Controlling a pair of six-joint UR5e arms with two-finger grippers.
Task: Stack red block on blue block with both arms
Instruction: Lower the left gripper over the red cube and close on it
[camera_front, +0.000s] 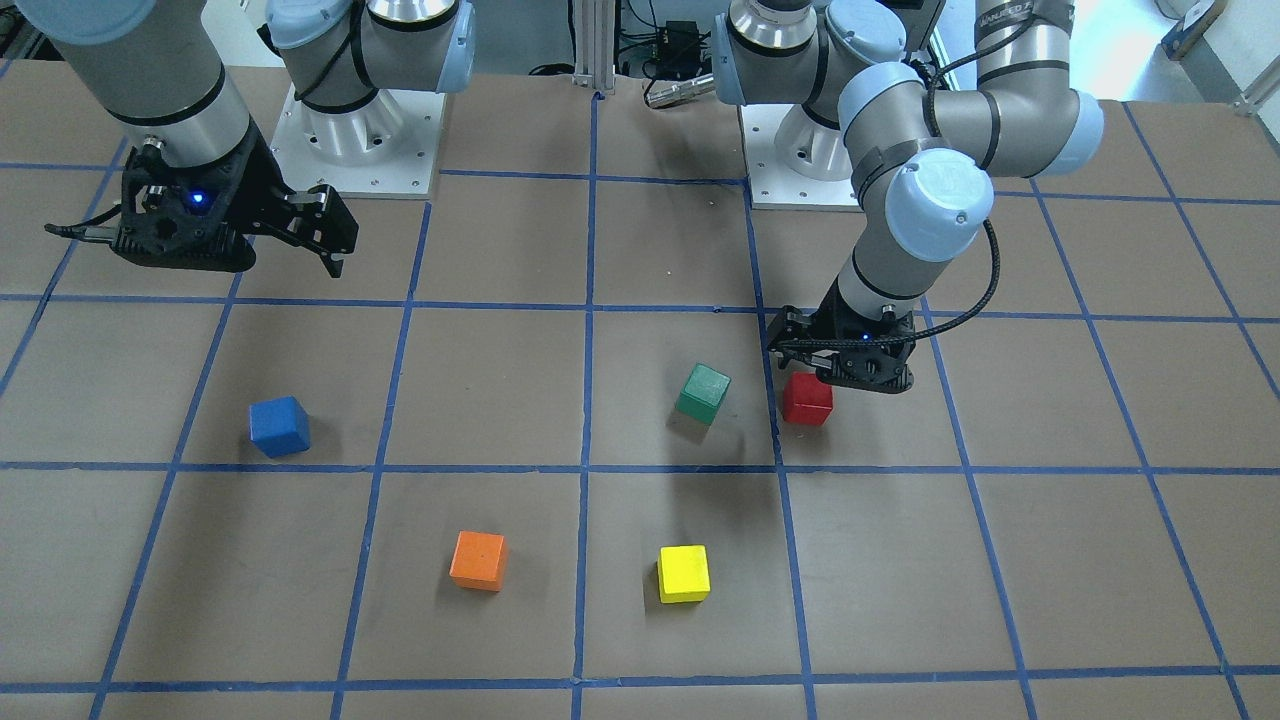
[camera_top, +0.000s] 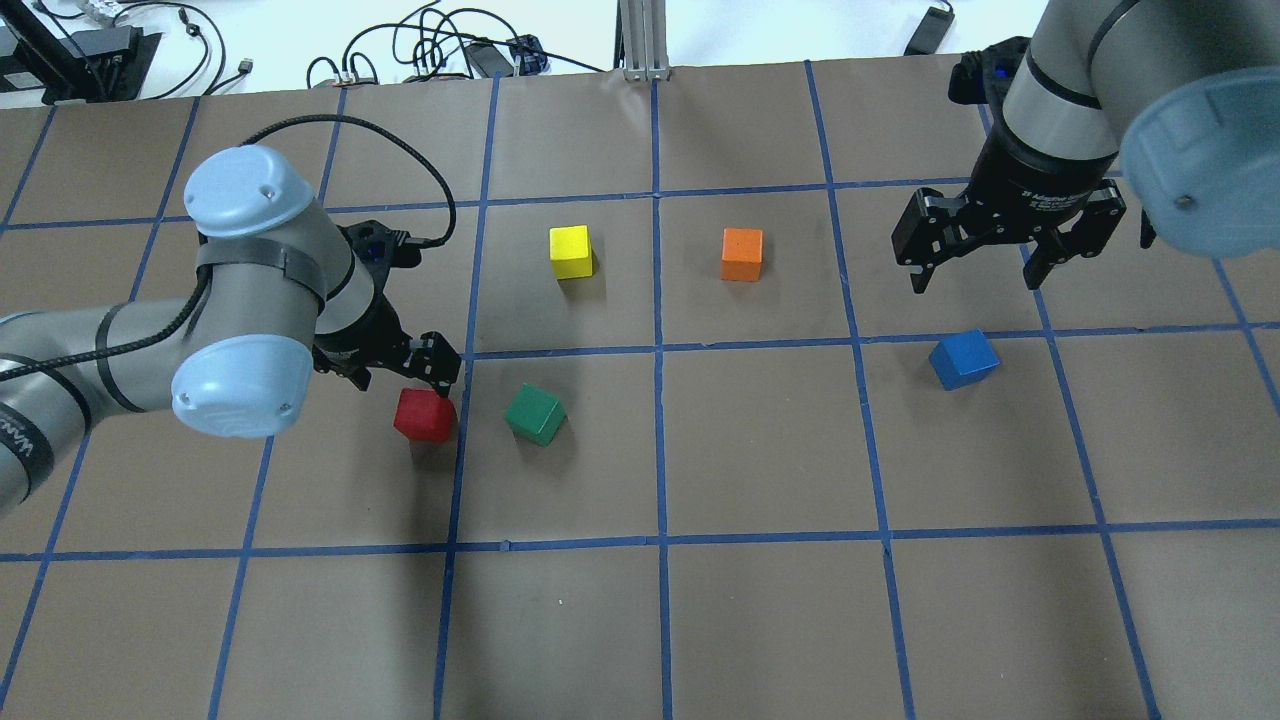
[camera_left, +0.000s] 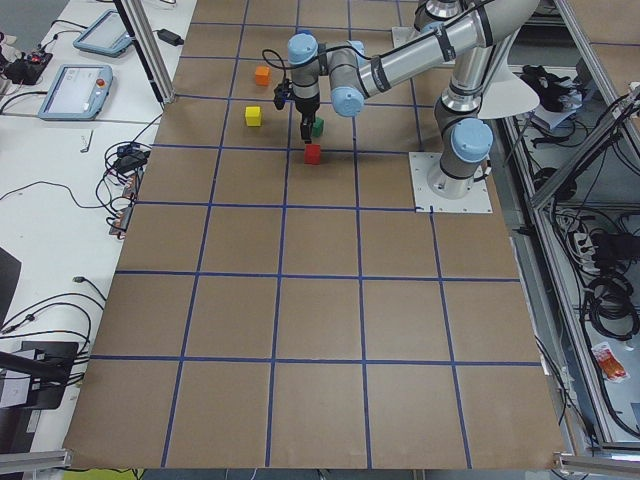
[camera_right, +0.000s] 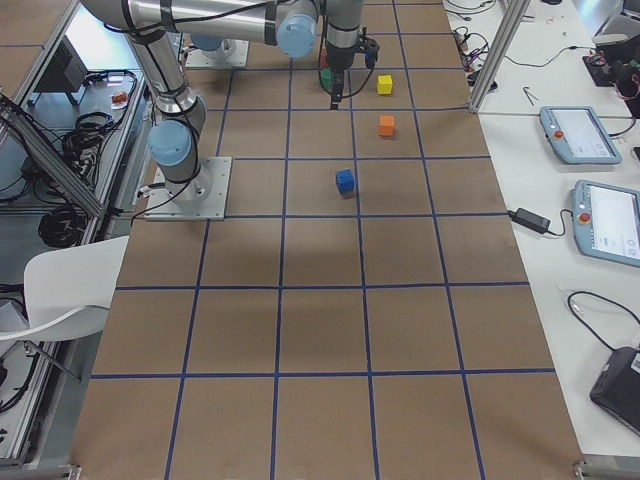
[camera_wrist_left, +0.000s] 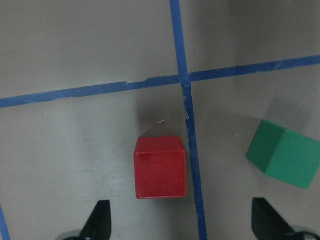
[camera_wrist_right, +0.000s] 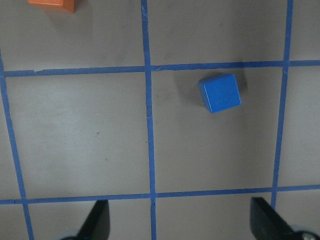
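Note:
The red block (camera_front: 806, 398) lies on the brown table next to a blue tape line; it also shows in the overhead view (camera_top: 424, 415) and in the left wrist view (camera_wrist_left: 160, 167). My left gripper (camera_top: 400, 372) is open and empty, low over the table just beyond the red block, with its fingertips (camera_wrist_left: 100, 222) wide apart. The blue block (camera_top: 963, 359) lies alone on the other side of the table (camera_front: 279, 426) and shows in the right wrist view (camera_wrist_right: 220, 92). My right gripper (camera_top: 978, 272) is open and empty, held high beyond the blue block.
A green block (camera_top: 535, 413) lies tilted close beside the red block, across the tape line. A yellow block (camera_top: 571, 251) and an orange block (camera_top: 742, 254) lie farther out near the table's middle. Both arm bases stand at the robot's edge of the table.

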